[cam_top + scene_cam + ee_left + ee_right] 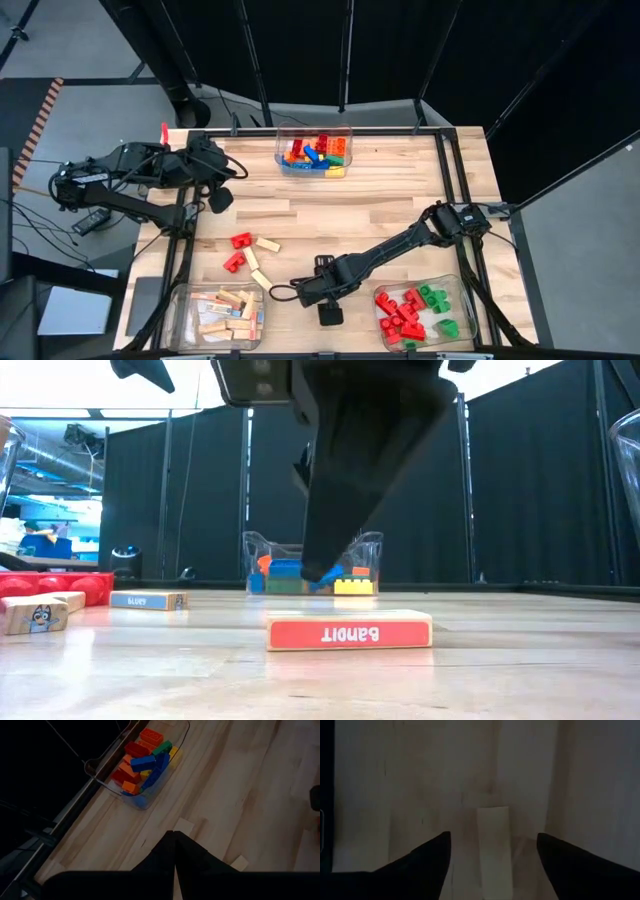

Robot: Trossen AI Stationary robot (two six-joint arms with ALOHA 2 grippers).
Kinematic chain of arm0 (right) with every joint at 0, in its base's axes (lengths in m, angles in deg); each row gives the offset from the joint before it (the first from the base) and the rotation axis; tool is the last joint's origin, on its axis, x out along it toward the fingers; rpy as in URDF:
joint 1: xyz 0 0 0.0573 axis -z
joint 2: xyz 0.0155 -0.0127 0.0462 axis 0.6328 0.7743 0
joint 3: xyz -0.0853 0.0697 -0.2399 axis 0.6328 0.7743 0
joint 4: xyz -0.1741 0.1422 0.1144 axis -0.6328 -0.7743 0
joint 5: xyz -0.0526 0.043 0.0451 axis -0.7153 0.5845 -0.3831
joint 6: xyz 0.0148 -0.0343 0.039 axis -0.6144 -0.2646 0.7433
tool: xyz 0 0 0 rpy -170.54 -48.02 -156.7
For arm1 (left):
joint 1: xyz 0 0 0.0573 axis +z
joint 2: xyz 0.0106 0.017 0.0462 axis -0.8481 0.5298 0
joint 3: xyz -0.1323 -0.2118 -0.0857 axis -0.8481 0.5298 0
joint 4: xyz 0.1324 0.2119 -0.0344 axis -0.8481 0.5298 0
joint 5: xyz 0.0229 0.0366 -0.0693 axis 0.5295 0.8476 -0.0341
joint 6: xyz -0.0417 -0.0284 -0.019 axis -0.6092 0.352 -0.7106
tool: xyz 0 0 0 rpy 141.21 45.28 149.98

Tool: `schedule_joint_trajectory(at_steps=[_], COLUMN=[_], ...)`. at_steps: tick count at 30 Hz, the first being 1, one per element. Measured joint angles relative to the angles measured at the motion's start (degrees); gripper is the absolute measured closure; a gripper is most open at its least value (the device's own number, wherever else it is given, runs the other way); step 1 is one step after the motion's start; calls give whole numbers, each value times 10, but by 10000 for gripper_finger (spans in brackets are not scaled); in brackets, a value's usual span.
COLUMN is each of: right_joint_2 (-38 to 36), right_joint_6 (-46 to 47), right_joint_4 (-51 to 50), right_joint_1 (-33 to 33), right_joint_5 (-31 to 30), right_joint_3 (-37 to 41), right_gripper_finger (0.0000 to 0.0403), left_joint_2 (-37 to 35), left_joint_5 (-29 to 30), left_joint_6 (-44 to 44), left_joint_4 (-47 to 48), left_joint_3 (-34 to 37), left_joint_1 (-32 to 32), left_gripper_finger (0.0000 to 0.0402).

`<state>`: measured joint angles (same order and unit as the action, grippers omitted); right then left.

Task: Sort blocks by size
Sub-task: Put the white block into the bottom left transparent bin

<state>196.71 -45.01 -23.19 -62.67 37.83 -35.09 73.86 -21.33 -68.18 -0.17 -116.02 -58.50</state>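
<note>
From above we see the right claw [272,291] reaching toward seven o'clock on the table [380,210], near loose blocks [250,252]; the left claw [240,170] waits at ten o'clock, pinched shut. Level with the table, a red-faced bar [349,630] lies nearest. The right wrist shows its fingers [427,857] spread wide astride a pale bar [494,845].

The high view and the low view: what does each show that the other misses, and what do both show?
Only the high view shows the whole layout: the left arm's shut claw waiting near the table's left edge, a bin of wooden bars and a bin of red and green bricks. Only the low view shows the word printed upside down on the red-faced wooden block and the curtained room behind. Both show the bin of mixed coloured bricks and the right arm's open claw.
</note>
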Motion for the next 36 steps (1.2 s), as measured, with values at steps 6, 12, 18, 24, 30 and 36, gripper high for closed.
schedule_joint_trajectory(at_steps=[6,12,18,24,30,36], right_joint_2=[1,-3,-4,2,5,4], right_joint_6=[3,38,53,18,-30,-58], right_joint_4=[23,43,52,43,111,233], right_joint_1=[7,7,1,14,73,99], right_joint_5=[29,-23,-57,-63,-89,-71], right_joint_3=[41,82,100,67,-8,-95], right_gripper_finger=[107,167,286,285,285,285], left_joint_2=[0,0,0,0,0,0], left_joint_5=[0,0,0,0,0,0], left_joint_6=[0,0,0,0,0,0], left_joint_4=[0,0,0,0,0,3], left_joint_3=[0,0,0,0,0,0], left_joint_1=[0,0,0,0,0,0], left_gripper_finger=[388,388,388,388,388,388])
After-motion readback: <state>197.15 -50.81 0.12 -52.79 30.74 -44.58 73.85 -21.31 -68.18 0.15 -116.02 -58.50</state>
